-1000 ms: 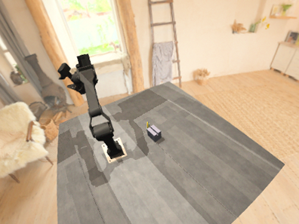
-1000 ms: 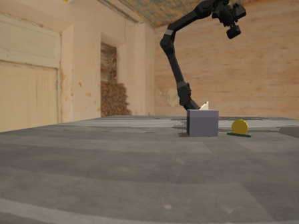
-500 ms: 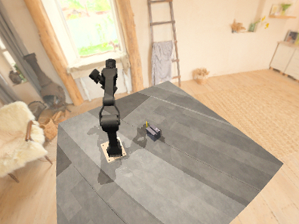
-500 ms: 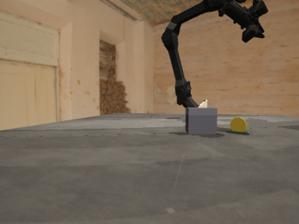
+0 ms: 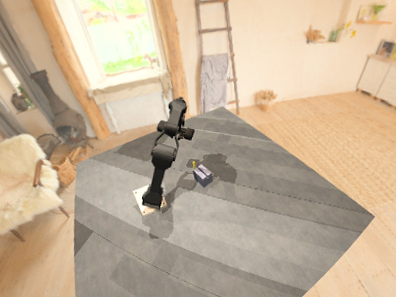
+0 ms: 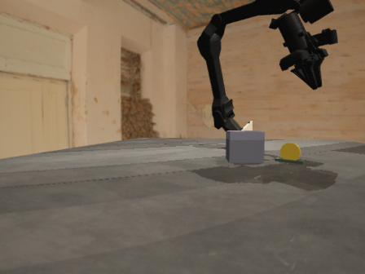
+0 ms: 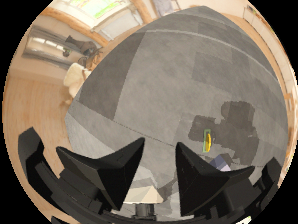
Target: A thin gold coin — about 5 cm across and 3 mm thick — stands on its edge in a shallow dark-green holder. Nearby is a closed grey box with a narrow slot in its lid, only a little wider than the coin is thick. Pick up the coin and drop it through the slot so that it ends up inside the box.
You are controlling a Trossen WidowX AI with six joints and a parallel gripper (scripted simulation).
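The gold coin [image 5: 194, 165] [image 6: 290, 152] [image 7: 209, 142] stands on its edge in the dark-green holder [image 6: 300, 162] [image 7: 206, 131]. The closed grey box [image 5: 203, 177] [image 6: 245, 148] [image 7: 220, 162] stands close beside the holder; a dark slot line shows on its lid in the top view. My gripper [image 6: 318, 87] [image 7: 160, 143] is open and empty, its fingers apart in the wrist view. It hangs high above the table, well above the coin and box, pointing obliquely down. In the wrist view the coin lies to the right of the fingertips, and a finger partly hides the box.
The arm's pale base plate [image 5: 139, 193] sits on the grey table [image 5: 226, 234], on the left of the box in the top view. Shadows of the arm fall around the holder and box. The chair, window and ladder stand beyond the table's edges.
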